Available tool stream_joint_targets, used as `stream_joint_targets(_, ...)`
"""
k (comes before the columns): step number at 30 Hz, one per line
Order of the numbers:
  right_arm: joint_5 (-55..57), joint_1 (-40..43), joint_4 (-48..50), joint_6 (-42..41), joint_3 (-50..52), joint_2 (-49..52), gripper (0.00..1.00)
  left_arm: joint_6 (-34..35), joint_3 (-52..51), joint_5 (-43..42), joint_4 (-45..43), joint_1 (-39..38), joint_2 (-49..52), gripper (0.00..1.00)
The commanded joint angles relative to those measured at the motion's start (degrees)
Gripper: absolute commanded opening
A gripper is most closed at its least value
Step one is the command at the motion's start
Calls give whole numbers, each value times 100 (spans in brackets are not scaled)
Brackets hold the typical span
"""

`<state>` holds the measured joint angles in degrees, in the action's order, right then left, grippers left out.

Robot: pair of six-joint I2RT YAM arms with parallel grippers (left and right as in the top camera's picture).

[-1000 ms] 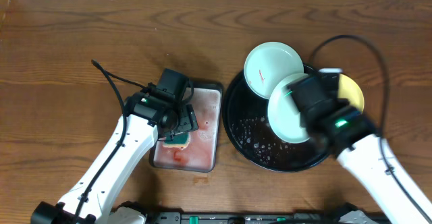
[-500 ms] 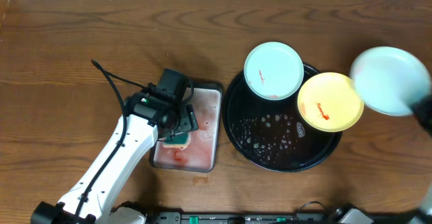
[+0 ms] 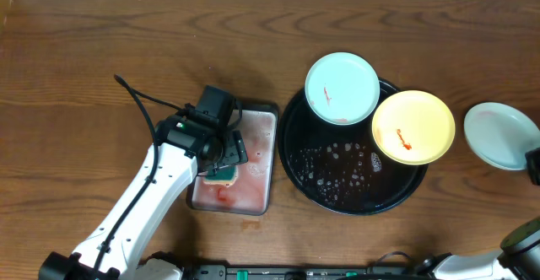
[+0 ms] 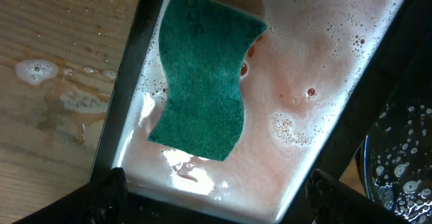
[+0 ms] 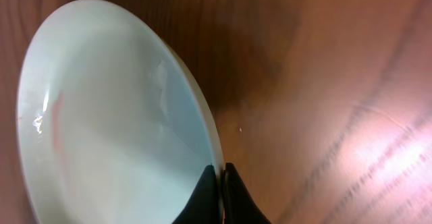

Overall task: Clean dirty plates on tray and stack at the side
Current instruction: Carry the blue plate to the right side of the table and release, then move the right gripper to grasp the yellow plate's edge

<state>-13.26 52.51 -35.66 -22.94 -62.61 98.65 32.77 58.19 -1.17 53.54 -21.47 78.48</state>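
The black tray point(image 3: 337, 194) holds a pale mint plate point(image 3: 342, 88) with a red smear and a yellow plate point(image 3: 413, 126) with a red smear, both resting on its rim area. A second mint plate point(image 3: 501, 134) lies over the wood to the right of the tray. In the right wrist view my right gripper point(image 5: 221, 173) is shut on that plate's point(image 5: 108, 116) rim, one finger on each side. My left gripper point(image 3: 226, 158) hangs open over the metal pan, above the teal sponge point(image 4: 206, 75), with nothing between its fingers point(image 4: 108, 193).
The silver pan point(image 3: 257, 145) of pinkish soapy water stands left of the tray. Water drops dot the tray's floor point(image 3: 337, 158). Wet foam spots lie on the wood point(image 4: 40, 72) beside the pan. Bare wood point(image 5: 324, 82) lies right of the held plate.
My right arm carried the mint plate from above the tray out to the right and down toward the wood. The yellow plate came into view. The left arm stayed still.
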Motion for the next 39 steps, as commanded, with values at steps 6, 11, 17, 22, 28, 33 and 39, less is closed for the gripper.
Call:
stream_joint_targets(6,-1349,-973,345,997,-79,-848,57,-17,-7,20,13,24,-57,85)
stream_joint_targets(11,-251,-2079,-166,1331,-76,-1482,60,-17,-7,20,13,24,-57,85)
stream_joint_targets(17,2094,-3392,-264,1405,186,-1270,55,-17,-7,20,13,24,-57,85)
stream_joint_targets(22,2310,-3663,345,1751,470,-802,50,-17,-7,20,13,24,-57,86)
stream_joint_targets(28,1768,-3654,442,2002,472,-448,36,-17,-7,22,15,24,-57,85)
stream_joint_targets(33,1773,-3646,173,2004,474,-396,21,-17,-7,20,13,24,-57,85)
stream_joint_targets(39,1985,-3565,-190,2000,498,-396,1,-17,-7,20,13,24,-57,85)
